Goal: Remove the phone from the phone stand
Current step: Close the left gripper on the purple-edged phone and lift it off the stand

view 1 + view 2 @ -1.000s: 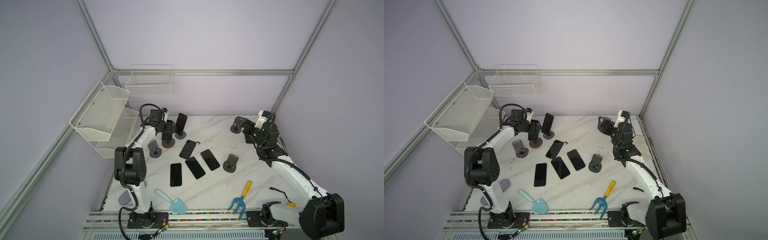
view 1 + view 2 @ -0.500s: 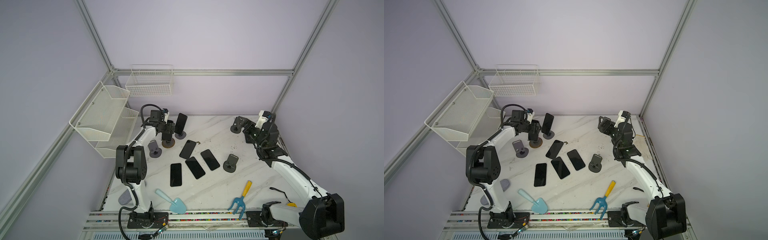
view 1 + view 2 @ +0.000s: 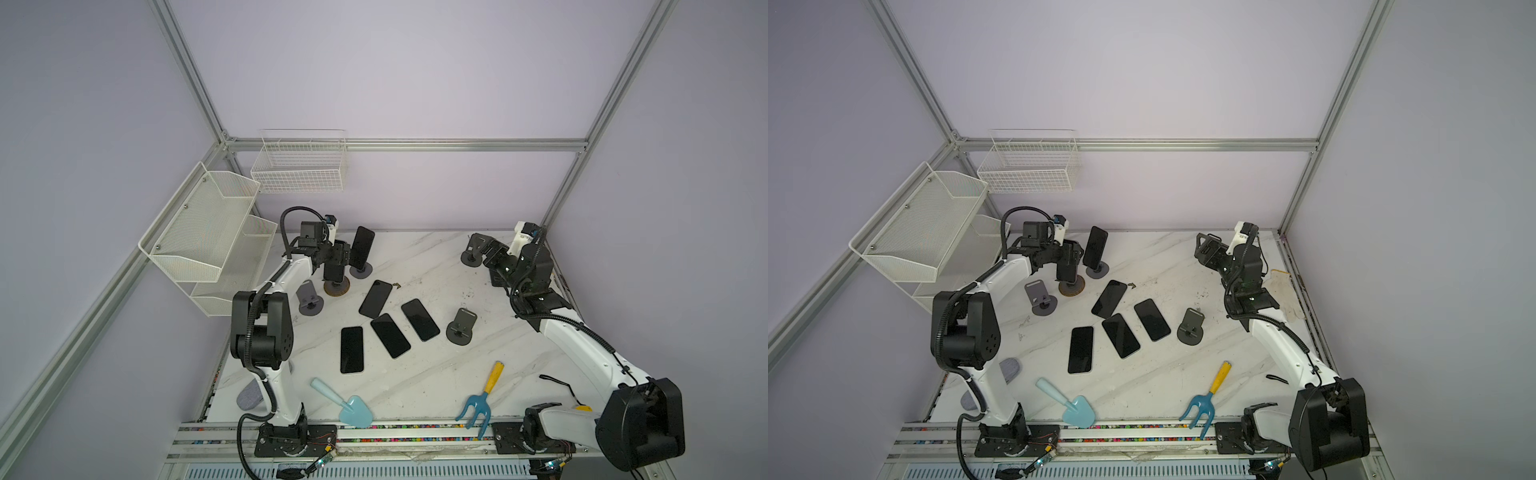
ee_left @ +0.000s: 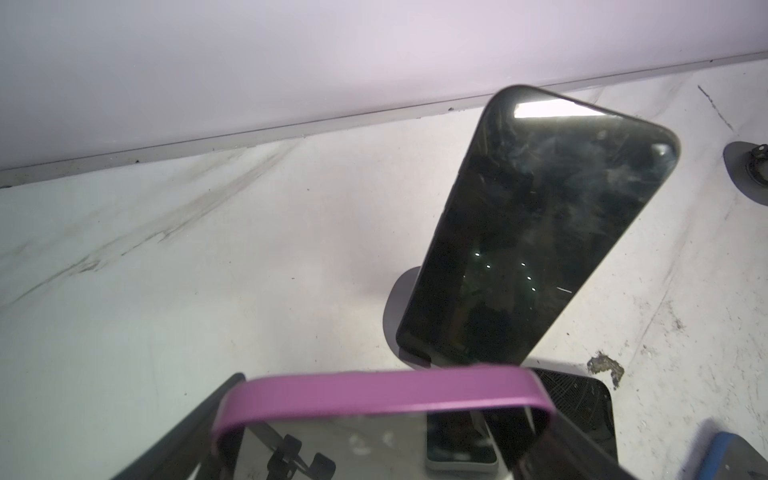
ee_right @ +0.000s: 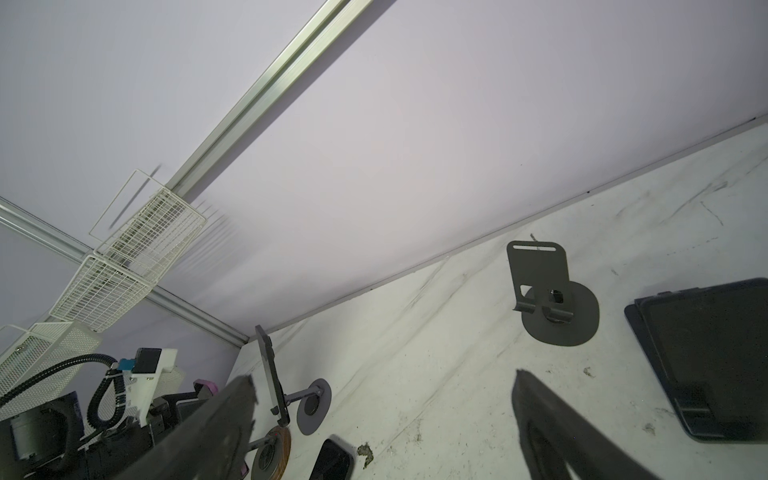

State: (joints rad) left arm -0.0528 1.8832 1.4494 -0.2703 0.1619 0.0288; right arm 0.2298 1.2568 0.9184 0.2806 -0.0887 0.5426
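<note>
Left tool (image 4: 390, 386) around purple-edged phone (image 4: 332, 444) on wood-based stand (image 3: 336, 287), grip unclear

Table (image 3: 419, 376) was white marble, grey-veined. Flat phones (image 3: 351, 349) were black; one phone (image 4: 386, 390) had a purple rim (screen dark, smudged). Stands (image 3: 460, 328) were dark grey. Trowel (image 3: 353, 411) was pale blue; fork (image 3: 486, 390) blue, yellow-handled. Baskets (image 3: 299, 174) were white mesh.

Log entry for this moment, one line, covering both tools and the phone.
left tool: astride purple-cased phone, grip unclear | purple-cased phone: on wood-base stand | right tool: open, empty
</note>
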